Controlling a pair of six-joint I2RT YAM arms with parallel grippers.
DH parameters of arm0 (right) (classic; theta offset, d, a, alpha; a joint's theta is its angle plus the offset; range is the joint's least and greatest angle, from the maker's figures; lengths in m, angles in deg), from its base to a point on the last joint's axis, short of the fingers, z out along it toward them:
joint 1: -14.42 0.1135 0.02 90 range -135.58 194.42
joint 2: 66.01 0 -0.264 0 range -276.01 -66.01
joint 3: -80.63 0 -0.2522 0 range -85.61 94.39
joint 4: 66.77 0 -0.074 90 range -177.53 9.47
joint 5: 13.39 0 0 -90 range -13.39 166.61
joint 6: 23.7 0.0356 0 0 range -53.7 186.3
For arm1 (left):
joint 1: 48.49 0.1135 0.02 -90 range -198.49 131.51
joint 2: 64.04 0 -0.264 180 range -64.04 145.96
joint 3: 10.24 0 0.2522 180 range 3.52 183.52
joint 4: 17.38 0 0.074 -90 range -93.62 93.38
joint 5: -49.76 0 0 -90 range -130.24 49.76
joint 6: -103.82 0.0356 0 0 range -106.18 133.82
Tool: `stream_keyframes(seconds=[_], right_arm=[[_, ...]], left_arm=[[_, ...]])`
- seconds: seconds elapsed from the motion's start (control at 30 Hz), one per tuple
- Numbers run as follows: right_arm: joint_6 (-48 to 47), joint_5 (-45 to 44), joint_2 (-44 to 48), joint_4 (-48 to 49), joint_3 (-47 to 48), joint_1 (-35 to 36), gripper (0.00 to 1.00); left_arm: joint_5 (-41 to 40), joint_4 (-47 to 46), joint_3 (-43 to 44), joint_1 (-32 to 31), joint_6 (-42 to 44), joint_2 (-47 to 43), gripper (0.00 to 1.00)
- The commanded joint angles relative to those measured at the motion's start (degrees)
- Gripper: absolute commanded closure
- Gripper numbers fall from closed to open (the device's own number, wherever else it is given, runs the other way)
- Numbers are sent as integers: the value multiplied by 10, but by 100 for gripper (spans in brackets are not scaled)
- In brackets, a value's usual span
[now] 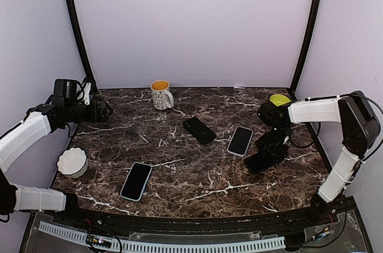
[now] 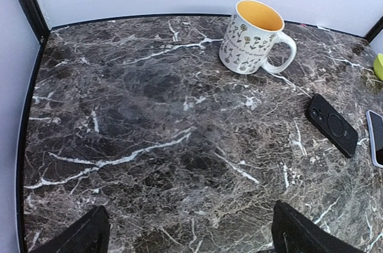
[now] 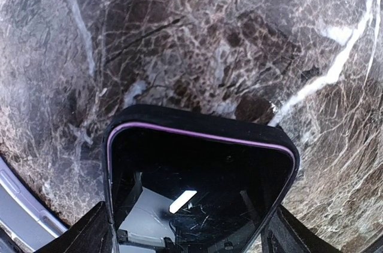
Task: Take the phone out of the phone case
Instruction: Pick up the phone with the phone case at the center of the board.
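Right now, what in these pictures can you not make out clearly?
1. Right wrist view: the cased phone is cut off by the bottom edge; whether the right gripper clamps it is unclear.
2. Top external view: the yellow-green object is partly behind the right arm; too small to identify.
3. Left wrist view: the light-rimmed phone is cut off by the right edge; the left gripper shows only fingertips.

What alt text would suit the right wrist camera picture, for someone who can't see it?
A phone in a black case with a purple rim fills the lower frame, screen facing the camera, held between the right tool's dark fingers over a marble table.
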Motion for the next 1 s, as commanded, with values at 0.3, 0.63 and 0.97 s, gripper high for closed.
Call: stream_keyframes(seconds=[0.3,0.63,0.97], right_arm=[[11,-7,82,5,29,30,46],[26,-12,88,19,82,71,47],[21,0,93,49,104,97,47]], left_arm=[[168,-31,2,-47,-14,6,5],[245,-108,18,-151,-119,48,8],[313,-275,16,-266,-174,133,8]])
